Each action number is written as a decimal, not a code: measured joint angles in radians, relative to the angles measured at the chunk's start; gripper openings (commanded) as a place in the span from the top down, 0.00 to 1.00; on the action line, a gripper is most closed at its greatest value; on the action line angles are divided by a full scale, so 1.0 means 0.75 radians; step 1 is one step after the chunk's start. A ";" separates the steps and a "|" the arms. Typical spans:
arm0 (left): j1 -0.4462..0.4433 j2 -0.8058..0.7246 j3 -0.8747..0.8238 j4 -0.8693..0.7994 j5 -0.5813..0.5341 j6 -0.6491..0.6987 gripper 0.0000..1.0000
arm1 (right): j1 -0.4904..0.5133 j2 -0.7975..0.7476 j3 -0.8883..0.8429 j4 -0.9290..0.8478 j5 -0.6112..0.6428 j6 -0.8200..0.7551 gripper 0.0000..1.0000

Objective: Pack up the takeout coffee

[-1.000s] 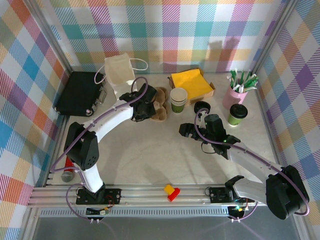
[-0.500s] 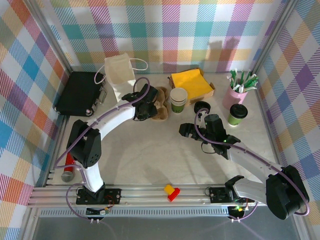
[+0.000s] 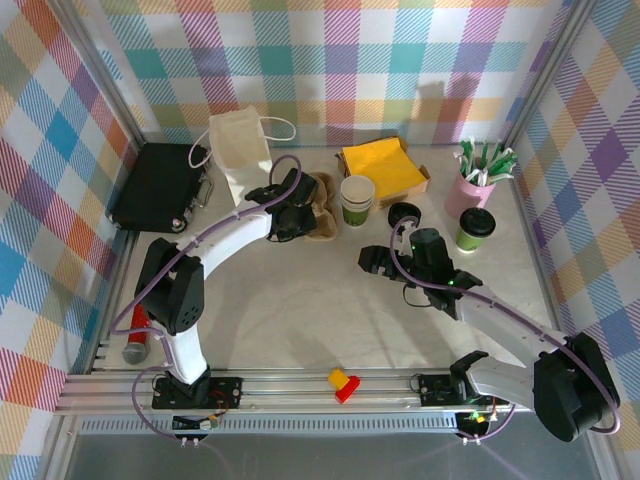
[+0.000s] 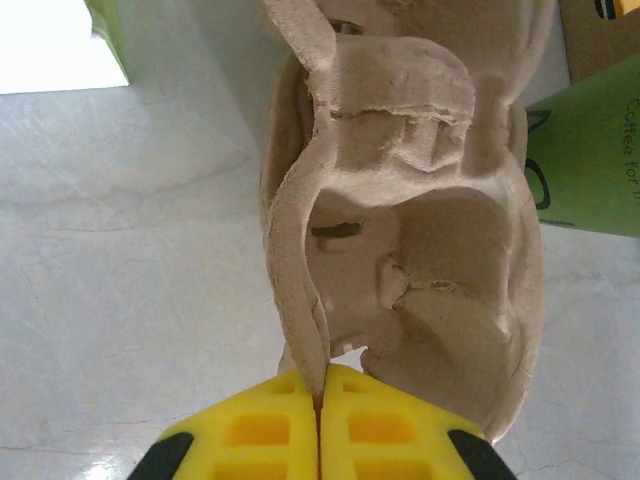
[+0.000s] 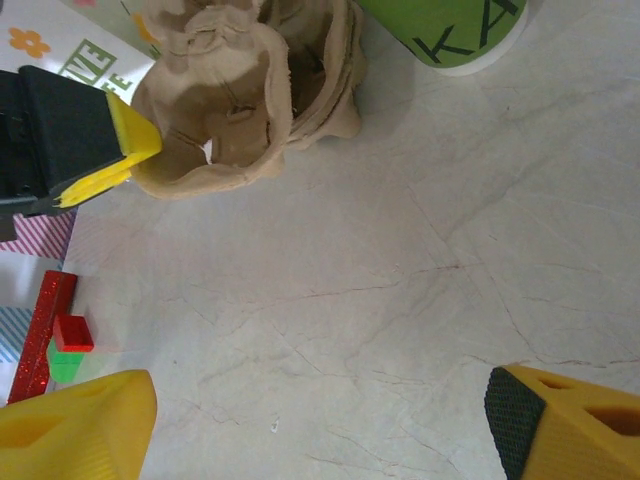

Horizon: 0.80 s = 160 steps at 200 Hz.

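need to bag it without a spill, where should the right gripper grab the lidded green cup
Grip the takeout coffee on its green paper wall, below the black lid. It stands upright; probably come level from the near left side, since the pink cup of straws crowds its far side.

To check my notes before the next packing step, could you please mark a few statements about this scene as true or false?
1. The left gripper is shut on the rim of the cup carrier. True.
2. The right gripper holds the takeout coffee. False: it is open and empty above the table.
3. The takeout coffee sits in the cup carrier. False: it stands on the table beside the pink straw cup.
4. The white paper bag stands beyond the cup carrier, at the table's far side. True.
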 measured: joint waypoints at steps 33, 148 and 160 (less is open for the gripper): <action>0.000 -0.058 -0.001 -0.040 0.005 0.040 0.98 | 0.000 -0.061 0.019 -0.047 -0.002 -0.021 0.14; -0.001 -0.718 -0.263 -0.302 0.362 0.419 0.95 | 0.159 0.129 0.876 -0.665 -0.146 -0.388 0.18; -0.001 -0.765 -0.290 -0.324 0.417 0.461 0.95 | 0.224 0.192 0.982 -0.748 -0.126 -0.462 0.18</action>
